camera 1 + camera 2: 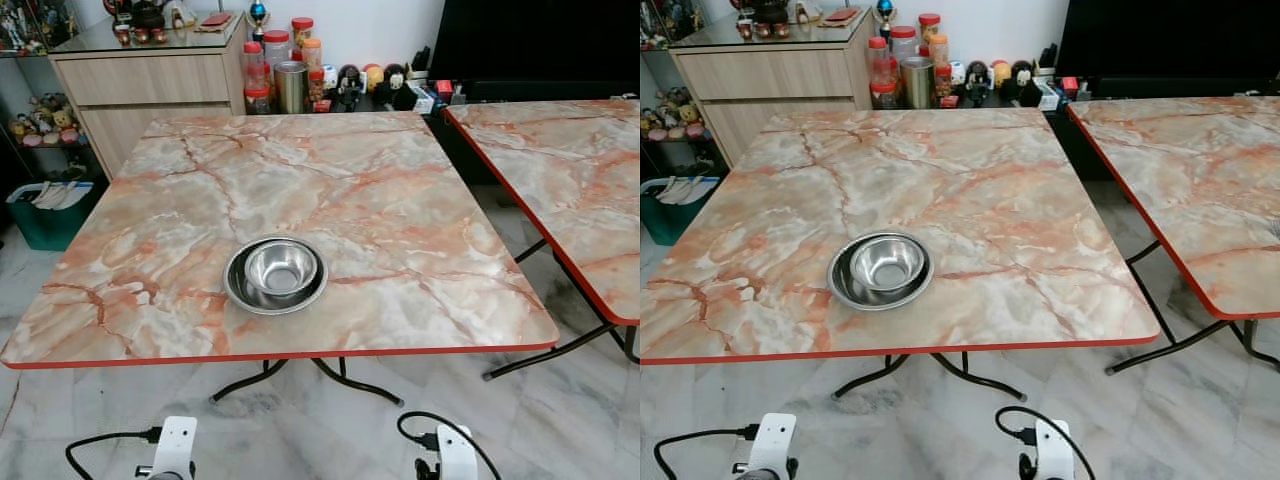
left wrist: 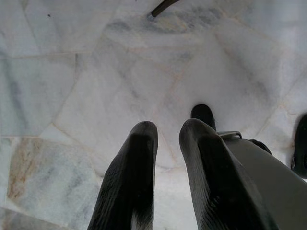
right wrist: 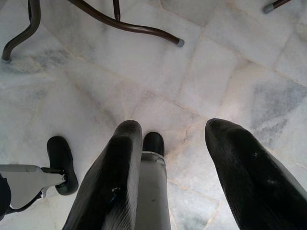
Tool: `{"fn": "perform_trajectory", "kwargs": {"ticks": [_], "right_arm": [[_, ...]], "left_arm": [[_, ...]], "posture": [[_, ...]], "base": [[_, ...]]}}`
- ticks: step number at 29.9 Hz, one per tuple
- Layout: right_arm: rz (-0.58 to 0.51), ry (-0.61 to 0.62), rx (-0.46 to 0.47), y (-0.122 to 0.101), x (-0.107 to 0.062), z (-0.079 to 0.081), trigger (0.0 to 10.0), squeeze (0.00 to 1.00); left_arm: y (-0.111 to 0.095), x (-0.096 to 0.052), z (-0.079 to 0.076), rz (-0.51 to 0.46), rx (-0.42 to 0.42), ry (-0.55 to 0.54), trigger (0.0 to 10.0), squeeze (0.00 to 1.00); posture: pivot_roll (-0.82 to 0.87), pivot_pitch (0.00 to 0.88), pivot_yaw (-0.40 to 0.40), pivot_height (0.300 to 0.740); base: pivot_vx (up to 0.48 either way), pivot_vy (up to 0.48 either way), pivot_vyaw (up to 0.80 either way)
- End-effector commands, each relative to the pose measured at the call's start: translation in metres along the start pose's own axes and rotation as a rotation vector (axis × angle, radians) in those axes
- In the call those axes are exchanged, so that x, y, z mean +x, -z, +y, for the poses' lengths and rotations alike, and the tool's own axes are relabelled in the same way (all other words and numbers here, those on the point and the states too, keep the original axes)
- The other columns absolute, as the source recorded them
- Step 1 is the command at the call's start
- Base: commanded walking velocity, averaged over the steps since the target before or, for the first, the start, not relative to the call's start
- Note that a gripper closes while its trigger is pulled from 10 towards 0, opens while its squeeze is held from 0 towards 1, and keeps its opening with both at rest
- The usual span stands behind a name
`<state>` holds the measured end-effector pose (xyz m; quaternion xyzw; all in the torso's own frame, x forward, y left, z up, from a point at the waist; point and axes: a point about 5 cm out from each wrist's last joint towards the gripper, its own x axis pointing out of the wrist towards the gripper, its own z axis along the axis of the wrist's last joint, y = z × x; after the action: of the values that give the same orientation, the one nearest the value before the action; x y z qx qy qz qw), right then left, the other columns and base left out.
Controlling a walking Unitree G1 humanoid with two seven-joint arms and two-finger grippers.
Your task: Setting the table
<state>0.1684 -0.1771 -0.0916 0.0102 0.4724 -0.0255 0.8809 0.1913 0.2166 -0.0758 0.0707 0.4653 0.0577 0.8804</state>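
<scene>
Bowl (image 1: 281, 268) in dish (image 1: 240, 292), near table (image 1: 420, 220) front edge

A square marble-patterned table (image 1: 970, 200) with a red edge stands on a pale tiled floor (image 1: 940, 420). Near its front edge, left of centre, a small steel bowl (image 1: 884, 263) sits inside a wider steel dish (image 1: 845, 288). A second, matching table (image 1: 1200, 190) stands to the right, apart from the first. Behind them are jars (image 1: 902, 55) and a metal canister (image 1: 917, 82) by a wooden cabinet (image 1: 770, 75). A green bin (image 1: 670, 215) sits at far left.
</scene>
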Motion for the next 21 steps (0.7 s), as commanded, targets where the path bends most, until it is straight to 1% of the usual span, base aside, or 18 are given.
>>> {"fn": "perform_trajectory", "kwargs": {"ticks": [1, 4, 7, 21], "right_arm": [[-0.003, 0.000, 0.002, 0.001, 0.000, -0.001, 10.0, 0.00], [-0.004, -0.004, -0.003, 0.000, 0.000, 0.000, 10.0, 0.00], [-0.007, -0.008, -0.010, -0.002, 0.000, 0.000, 10.0, 0.00], [-0.003, -0.011, -0.027, -0.001, 0.000, -0.002, 10.0, 0.00]], "left_arm": [[0.004, 0.000, 0.000, 0.008, -0.009, 0.005, 10.0, 0.00], [0.006, -0.001, 0.000, 0.013, -0.013, 0.001, 10.0, 0.00], [0.008, -0.001, 0.000, 0.015, -0.022, -0.009, 10.0, 0.00], [0.014, -0.002, 0.001, 0.031, -0.030, -0.029, 10.0, 0.00]], "posture": [[-0.06, 0.000, -0.003, 0.740], [-0.06, 0.000, -0.009, 0.740], [-0.06, 0.000, -0.010, 0.740], [-0.06, 0.000, -0.015, 0.740]], "base": [[0.000, 0.000, 0.00], [0.000, 0.000, 0.00], [0.000, -0.247, 0.00], [0.000, -0.412, 0.00]]}}
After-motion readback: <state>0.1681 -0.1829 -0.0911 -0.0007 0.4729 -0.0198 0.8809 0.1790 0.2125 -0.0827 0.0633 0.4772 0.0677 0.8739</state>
